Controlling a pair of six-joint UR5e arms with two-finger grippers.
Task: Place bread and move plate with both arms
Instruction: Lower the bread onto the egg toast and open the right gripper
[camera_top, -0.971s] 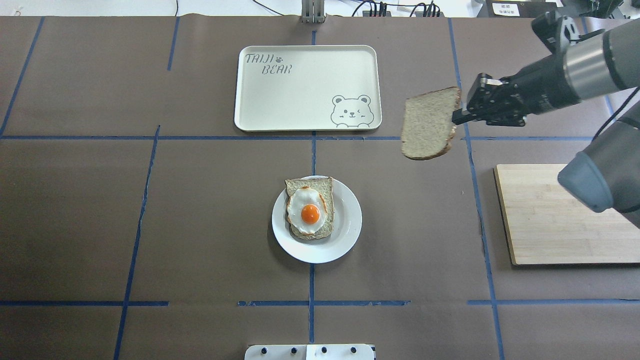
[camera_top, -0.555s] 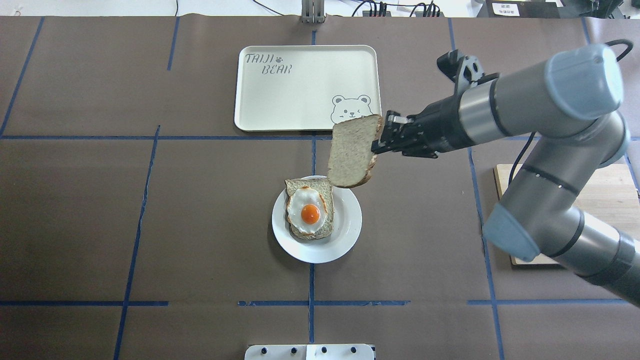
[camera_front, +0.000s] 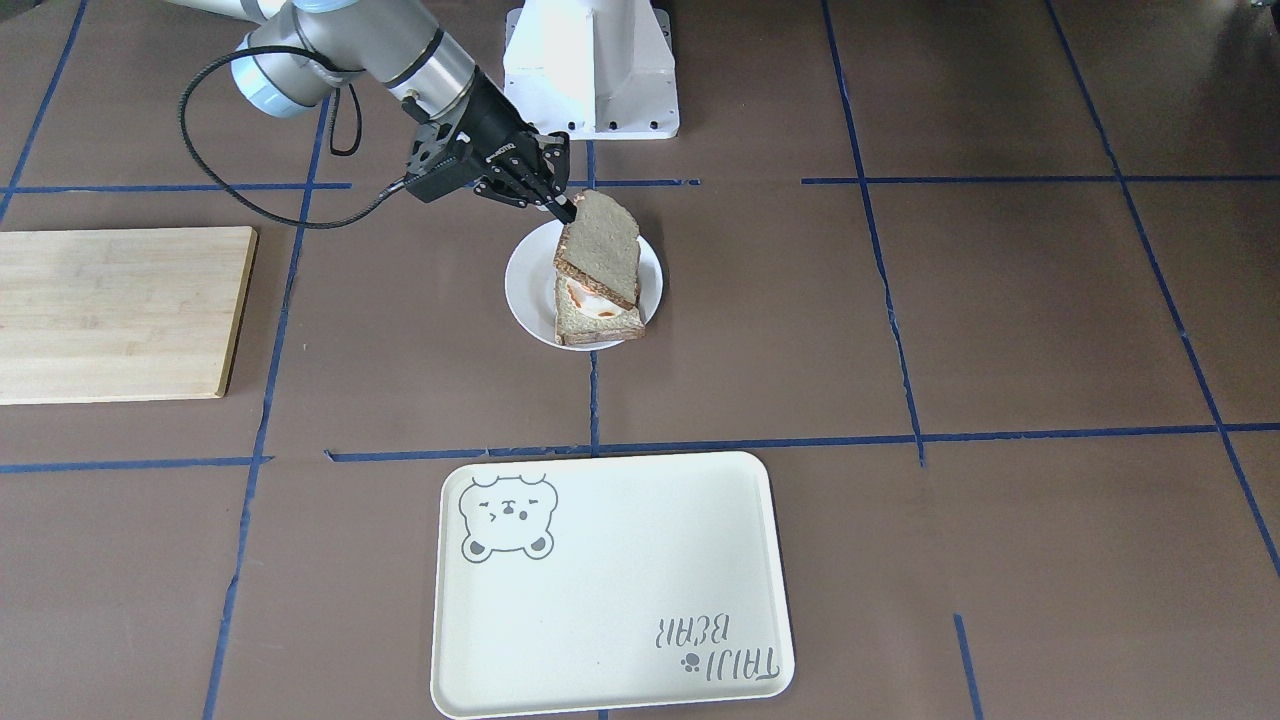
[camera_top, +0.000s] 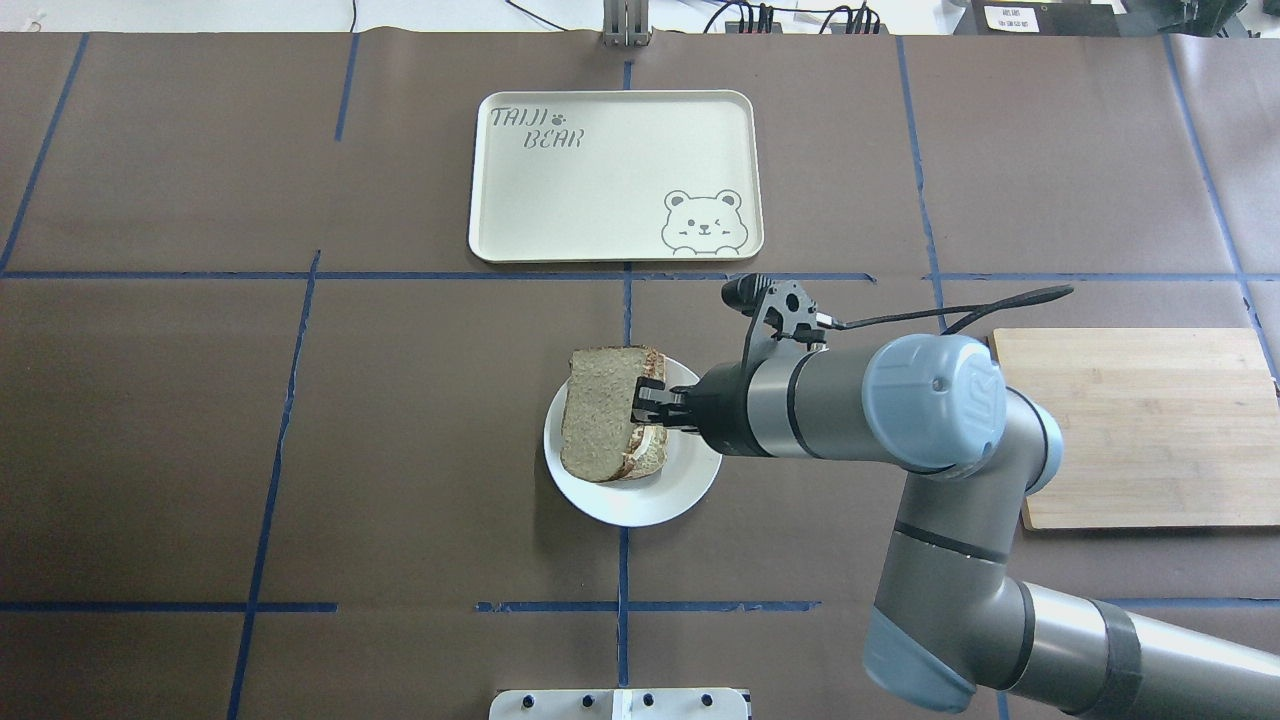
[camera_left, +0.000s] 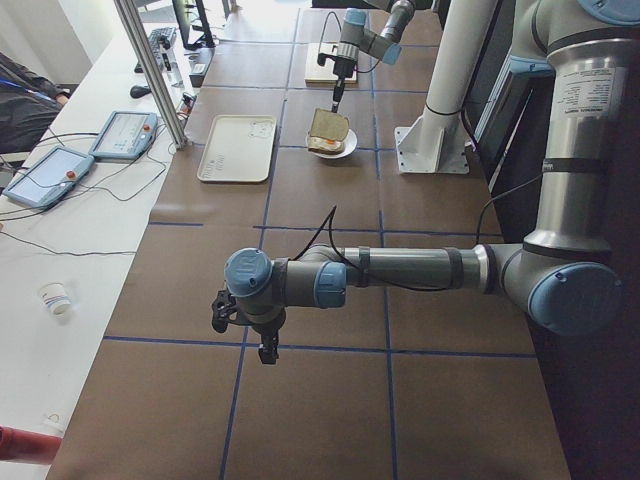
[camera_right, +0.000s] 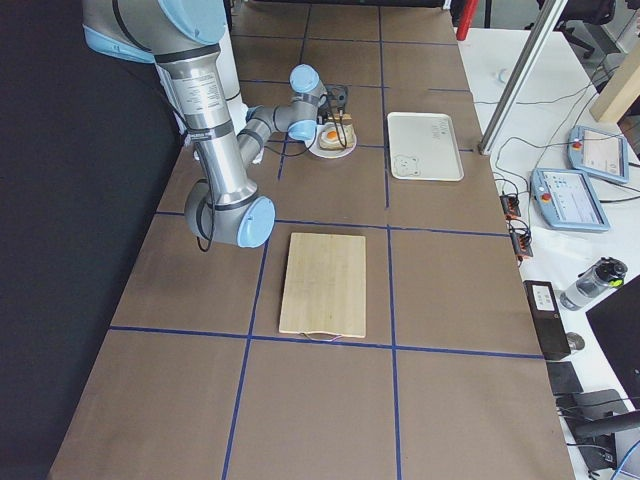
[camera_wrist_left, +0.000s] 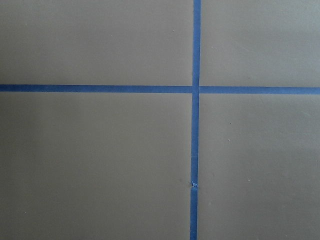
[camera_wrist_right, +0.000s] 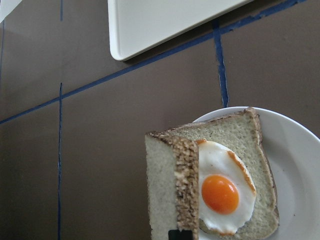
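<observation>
My right gripper (camera_top: 648, 408) is shut on the bare bread slice (camera_top: 598, 415), pinching its crust edge. It holds the slice tilted over the egg-topped slice (camera_front: 596, 322) on the small white plate (camera_top: 640, 508). In the front view the bread (camera_front: 600, 243) slopes down from the gripper (camera_front: 566, 206); I cannot tell whether its low edge touches the egg slice. The right wrist view shows the bread's crust (camera_wrist_right: 185, 190) edge-on beside the fried egg (camera_wrist_right: 220, 194). My left gripper (camera_left: 268, 350) shows only in the exterior left view, low over bare table far from the plate; I cannot tell whether it is open or shut.
The cream bear tray (camera_top: 610, 175) lies beyond the plate. A wooden cutting board (camera_top: 1130, 425) lies to the right of the plate, behind my right arm. The white pedestal base (camera_front: 590, 70) stands at the robot's side of the table.
My right arm has carried the bread from the far right leftward and down. The slice now hangs over the plate and hides the egg from above.
</observation>
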